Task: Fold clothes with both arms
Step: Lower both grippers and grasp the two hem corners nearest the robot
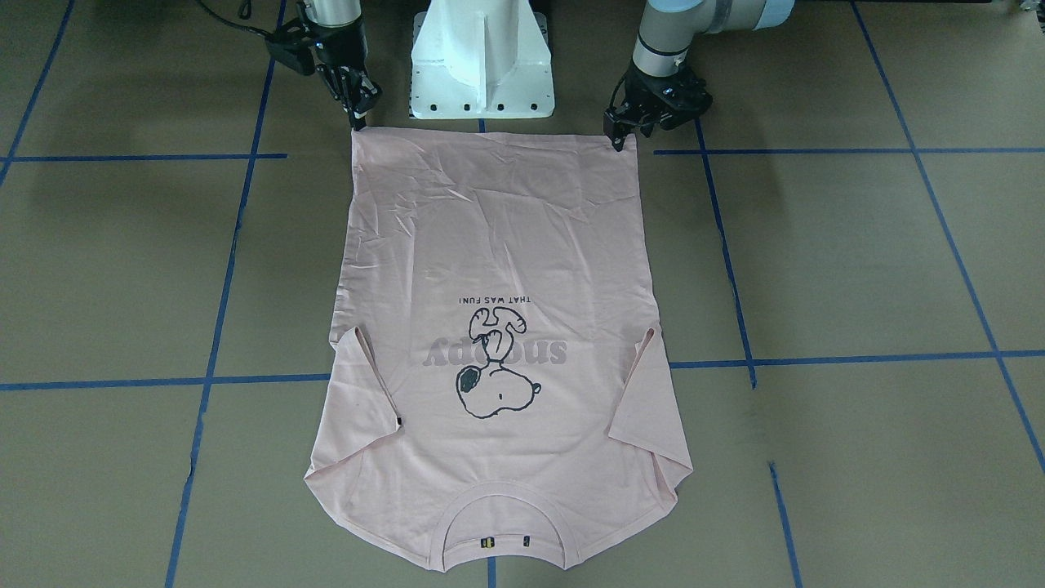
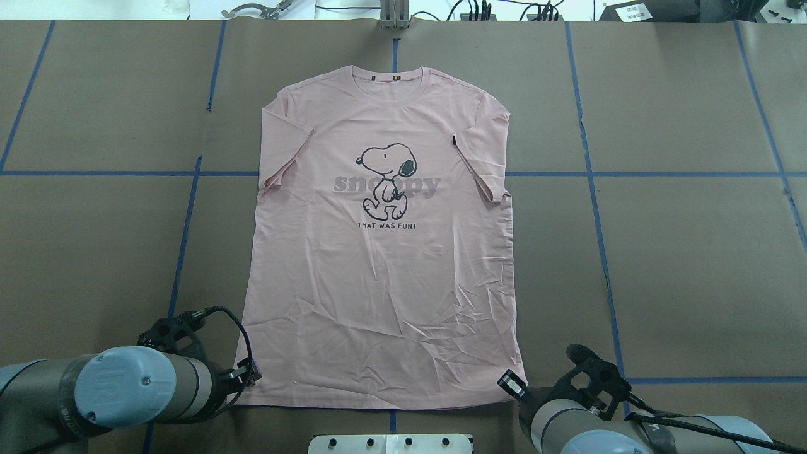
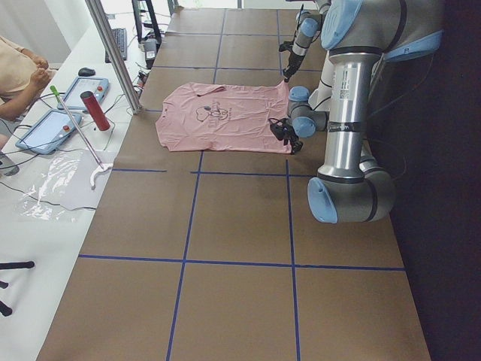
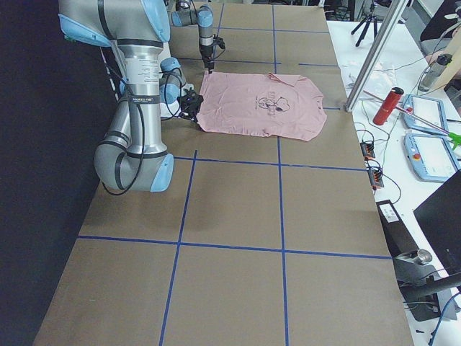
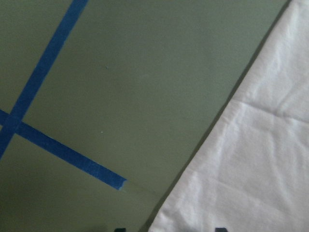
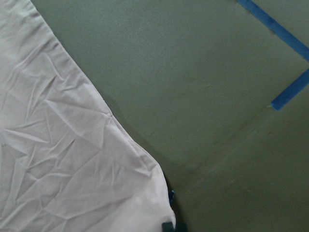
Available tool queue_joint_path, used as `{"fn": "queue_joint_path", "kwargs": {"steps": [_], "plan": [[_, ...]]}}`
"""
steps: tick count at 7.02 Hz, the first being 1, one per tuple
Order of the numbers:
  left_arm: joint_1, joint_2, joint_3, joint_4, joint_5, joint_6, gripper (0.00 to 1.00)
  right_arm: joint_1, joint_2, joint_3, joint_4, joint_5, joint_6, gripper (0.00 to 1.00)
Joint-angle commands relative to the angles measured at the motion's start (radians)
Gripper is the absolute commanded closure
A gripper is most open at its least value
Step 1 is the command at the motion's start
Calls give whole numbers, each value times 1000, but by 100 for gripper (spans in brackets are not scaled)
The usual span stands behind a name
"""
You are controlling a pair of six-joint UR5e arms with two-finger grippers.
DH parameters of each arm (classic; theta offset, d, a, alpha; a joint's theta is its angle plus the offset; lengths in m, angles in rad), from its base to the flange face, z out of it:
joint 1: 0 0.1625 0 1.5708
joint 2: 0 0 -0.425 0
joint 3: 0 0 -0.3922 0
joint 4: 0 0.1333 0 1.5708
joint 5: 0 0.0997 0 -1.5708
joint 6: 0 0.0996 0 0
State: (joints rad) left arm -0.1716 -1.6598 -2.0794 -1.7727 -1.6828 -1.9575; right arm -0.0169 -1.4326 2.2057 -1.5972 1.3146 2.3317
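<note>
A pale pink short-sleeved cotton T-shirt (image 2: 384, 296) lies flat and face up in the middle of the overhead frame, collar toward the top and hem toward the bottom. Its front carries a black-outline Snoopy cartoon over grey "snoopy" lettering. Both sleeves are folded in over the sides, and the lower half is creased. The grey-and-silver left arm with a light-blue joint cap (image 2: 126, 391) enters at lower left. Its black left gripper (image 1: 618, 140) sits at one hem corner with fingertips apart. The matching right arm (image 2: 586, 429) enters at lower right. Its black right gripper (image 1: 357, 124) is at the other hem corner, its jaws shut on the cloth.
</note>
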Motion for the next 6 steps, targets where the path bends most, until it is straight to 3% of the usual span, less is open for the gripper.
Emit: {"fn": "queue_joint_path", "kwargs": {"steps": [1,4,5,6], "plan": [[1,0,2,-2,-2,0,35,0,0,-1,0,0,0,100],[4,0,18,-8,0,2,38,0,0,-1,0,0,0,100],[4,0,16,-8,-2,0,55,2,0,-1,0,0,0,100],[4,-1,16,-8,-2,-3,82,2,0,-1,0,2,0,100]]}}
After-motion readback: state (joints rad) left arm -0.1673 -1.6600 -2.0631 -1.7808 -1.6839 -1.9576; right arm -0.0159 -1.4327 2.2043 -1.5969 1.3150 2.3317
